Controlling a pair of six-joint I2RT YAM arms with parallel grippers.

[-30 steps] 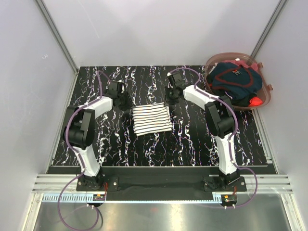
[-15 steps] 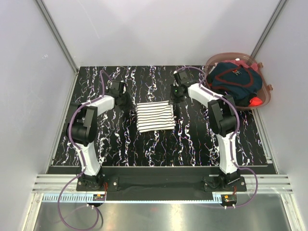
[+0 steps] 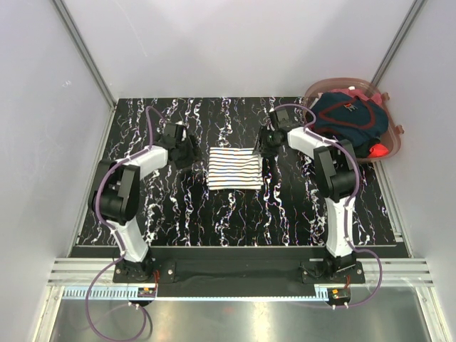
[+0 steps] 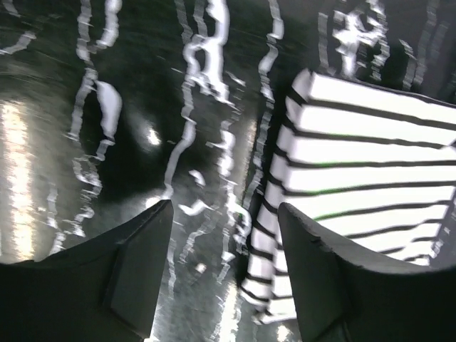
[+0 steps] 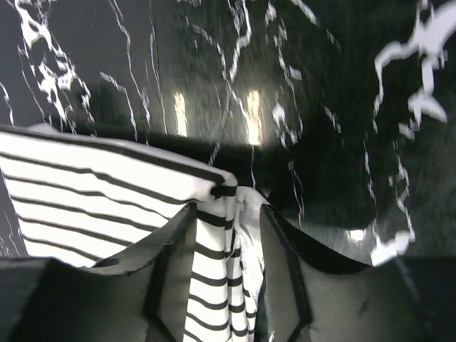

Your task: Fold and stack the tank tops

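The white tank top with navy stripes lies folded into a small rectangle in the middle of the black marbled table. My left gripper is at its far left corner; in the left wrist view the gripper is open, with the cloth's left edge just inside the right finger. My right gripper is at the far right corner. Its jaws stand apart, with the striped corner bunched loosely between them. The dark navy tank top lies crumpled in the basket.
A pinkish translucent basket stands at the table's far right corner, with something red at its near rim. White walls enclose the table on three sides. Both arms reach forward along the table's left and right sides.
My right gripper has shifted right with the striped top, which now lies further right and squarer. Both jaws have opened from shut over the last second.
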